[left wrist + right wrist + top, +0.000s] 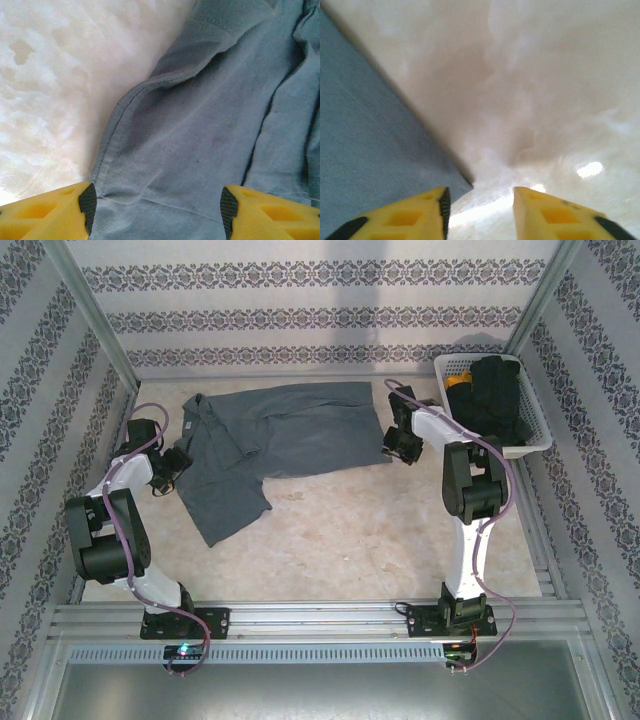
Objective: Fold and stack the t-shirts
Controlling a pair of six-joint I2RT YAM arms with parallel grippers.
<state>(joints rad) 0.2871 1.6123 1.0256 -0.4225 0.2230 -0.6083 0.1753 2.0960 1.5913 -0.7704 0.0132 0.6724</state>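
From above, the t-shirt (290, 430) lies flat on the table (350, 540) with its long axis running left to right and its left end bent toward the near edge (the straight-edged end points at the basket (535, 435)). At the left wrist, the left gripper (155, 205) is spread wide over the seamed edge and grips nothing. At the right wrist, the right gripper (479, 210) is parted and empty beside the shirt's corner.

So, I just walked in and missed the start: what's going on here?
The robot is handling a grey t-shirt that lies spread across the table, its left part rumpled and folded over. The left gripper is open over the shirt's left edge, cloth below its fingers, nothing gripped. The right gripper is open at the shirt's right corner, bare table between its fingers. A white basket at the right rear holds dark clothes. The shirt is not yet folded.
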